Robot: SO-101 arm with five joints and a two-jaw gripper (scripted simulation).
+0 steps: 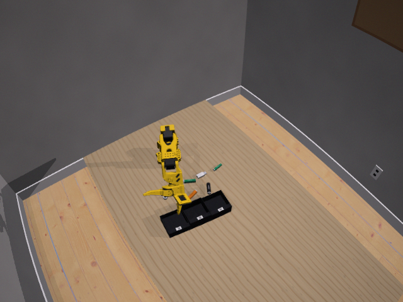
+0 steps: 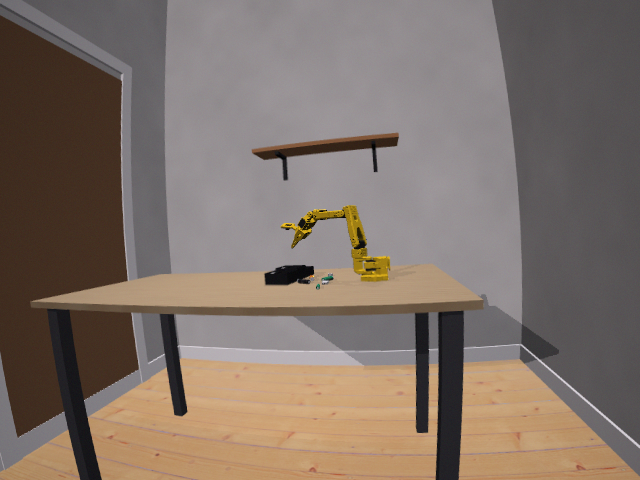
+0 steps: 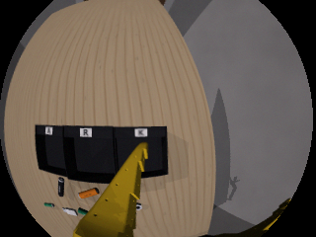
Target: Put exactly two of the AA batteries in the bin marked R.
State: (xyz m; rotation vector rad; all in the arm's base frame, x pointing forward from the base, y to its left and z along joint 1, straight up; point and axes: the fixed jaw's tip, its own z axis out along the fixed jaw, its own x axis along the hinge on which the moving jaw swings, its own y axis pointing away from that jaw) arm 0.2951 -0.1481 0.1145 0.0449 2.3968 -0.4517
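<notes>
- I see two green batteries on the counter (image 1: 293, 227): one (image 1: 189, 180) lies right beside the arm's lower link, the other (image 1: 217, 167) lies farther out, well apart from the bins.
- Between those two lies a small white stick (image 1: 201, 174); I cannot tell what kind of thing it is.
- An orange cylinder (image 1: 192, 194) lies just at the back wall of the bins, next to the gripper's body, and a black cylinder (image 1: 208, 188) lies near it, also close to the back wall.
- The three black bins (image 1: 224, 199) stand in a row, joined side by side, each with a small white label on its front edge.
- In the wrist view the middle bin's label (image 3: 86, 132) reads R; the other two labels are too blurred for me to read.
- All three bins look dark inside; I make out nothing in them.
- My gripper (image 1: 161, 202) hangs high above the counter, over the end of the row at the arm's side, jaws spread wide and holding nothing.
- In the side view the gripper (image 2: 292, 233) is well above the bins (image 2: 281, 276), tilted downward.
- The yellow arm (image 2: 356, 227) rises from its base (image 2: 382, 268) and reaches over toward the bins.
</notes>
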